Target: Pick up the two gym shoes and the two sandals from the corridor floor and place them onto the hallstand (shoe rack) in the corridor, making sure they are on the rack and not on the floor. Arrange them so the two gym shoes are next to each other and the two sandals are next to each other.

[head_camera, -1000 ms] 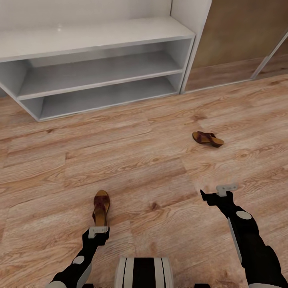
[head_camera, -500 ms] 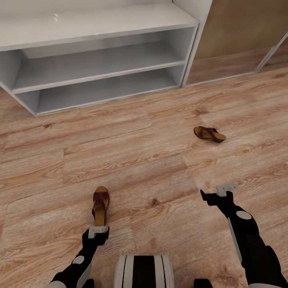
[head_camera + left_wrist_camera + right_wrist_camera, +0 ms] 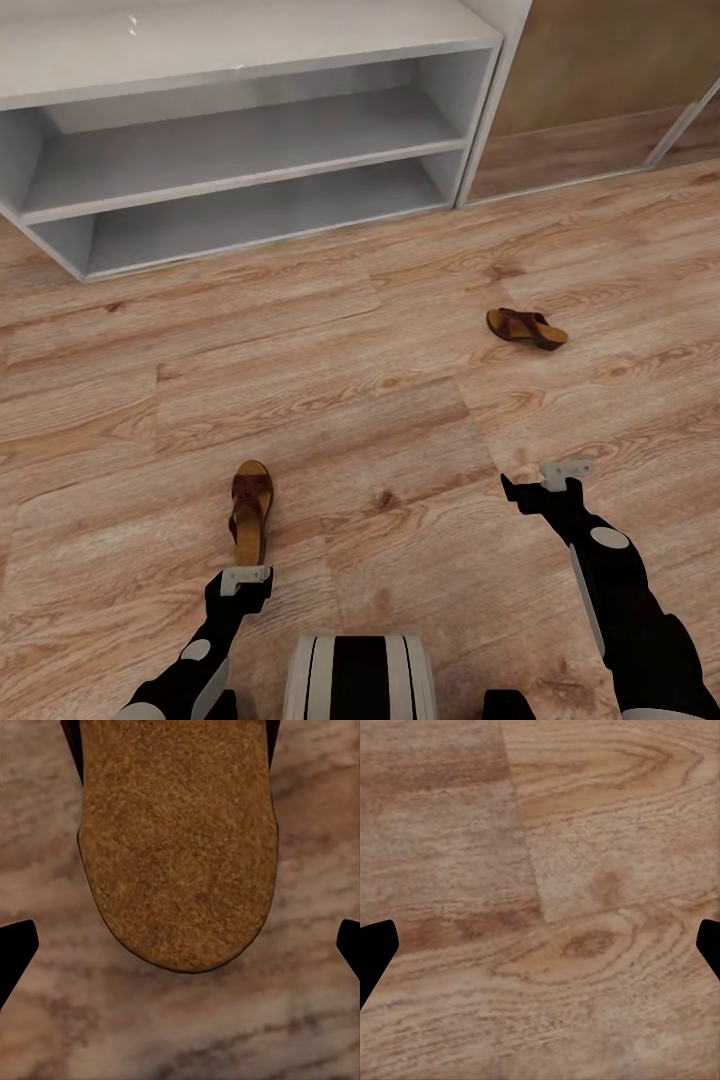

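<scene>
While the left gripper (image 3: 243, 582) hangs just behind the heel of one sandal (image 3: 250, 511), its fingers (image 3: 15, 949) are spread wide with nothing between them; the left wrist view looks down on that sandal's tan footbed (image 3: 176, 840), lying flat on the wood floor (image 3: 380, 400). Beyond it stands the grey shoe rack (image 3: 240, 60), both low shelves bare. Further right, the second sandal (image 3: 527, 328) lies on the planks, well apart from the first. The right gripper (image 3: 545, 485) hovers over bare floor, its fingers (image 3: 375, 952) likewise parted and holding nothing.
</scene>
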{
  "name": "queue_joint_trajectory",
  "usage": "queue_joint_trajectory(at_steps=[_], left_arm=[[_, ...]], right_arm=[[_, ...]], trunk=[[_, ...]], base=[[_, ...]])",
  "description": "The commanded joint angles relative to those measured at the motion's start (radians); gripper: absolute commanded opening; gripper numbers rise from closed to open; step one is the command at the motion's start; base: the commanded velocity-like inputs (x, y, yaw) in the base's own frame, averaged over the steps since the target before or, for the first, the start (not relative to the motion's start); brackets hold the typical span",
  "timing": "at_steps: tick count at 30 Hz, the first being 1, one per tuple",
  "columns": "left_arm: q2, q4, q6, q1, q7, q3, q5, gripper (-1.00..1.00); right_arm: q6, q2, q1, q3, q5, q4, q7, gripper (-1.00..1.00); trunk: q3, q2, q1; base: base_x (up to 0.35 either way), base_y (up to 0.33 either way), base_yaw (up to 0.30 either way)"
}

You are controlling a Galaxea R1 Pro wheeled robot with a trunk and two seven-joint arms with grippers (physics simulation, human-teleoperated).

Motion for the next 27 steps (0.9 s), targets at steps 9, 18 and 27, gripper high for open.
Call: queue_joint_trajectory(at_steps=[9,18,27], left_arm=[[-0.001,0.001,-0.006,0.0,0.001,0.006,-0.006,1.0],[-0.001,0.001,-0.006,0.0,0.001,0.006,-0.006,1.0],[0.0,0.001,-0.006,0.0,0.001,0.009,-0.004,1.0]], right_arm=[[0.004,0.0,0.0,-0.002,0.011,-0.001,0.009,1.0],[0.004,0.0,0.0,-0.002,0.011,-0.001,0.009,1.0],[0.004,0.0,0.0,-0.002,0.012,-0.001,0.009,1.0]], trunk=[[0.0,0.0,0.0],[0.0,0.0,0.0],[0.0,0.0,0.0]], base=[[0.017,0.0,0.0],[0.112,0.0,0.0],[0.016,0.0,0.0]])
